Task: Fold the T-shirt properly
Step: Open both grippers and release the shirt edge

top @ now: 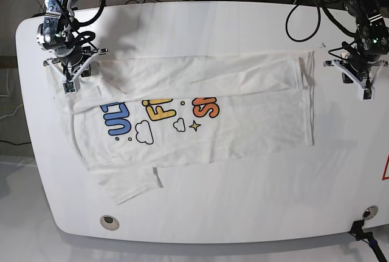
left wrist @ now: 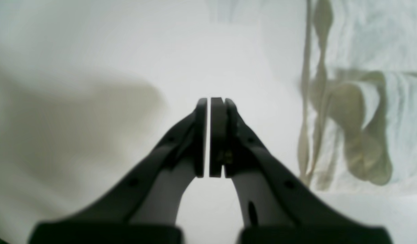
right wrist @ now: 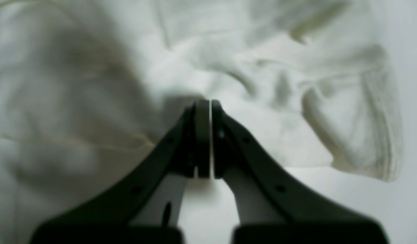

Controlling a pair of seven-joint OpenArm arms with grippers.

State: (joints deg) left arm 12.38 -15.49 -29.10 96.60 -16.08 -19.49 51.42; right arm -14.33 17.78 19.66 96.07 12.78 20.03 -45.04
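White cotton T-shirt point(top: 194, 113) lies half-folded; your left gripper point(left wrist: 208, 137) and right gripper point(right wrist: 204, 139) are clenched empty, so reopen before pinching the hem.

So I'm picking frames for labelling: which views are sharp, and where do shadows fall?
Base view: sharp, evenly lit, T-shirt print legible. Left wrist view: soft, with a broad shadow on the table left of the claw. Right wrist view: blurred cloth, shadow at left.
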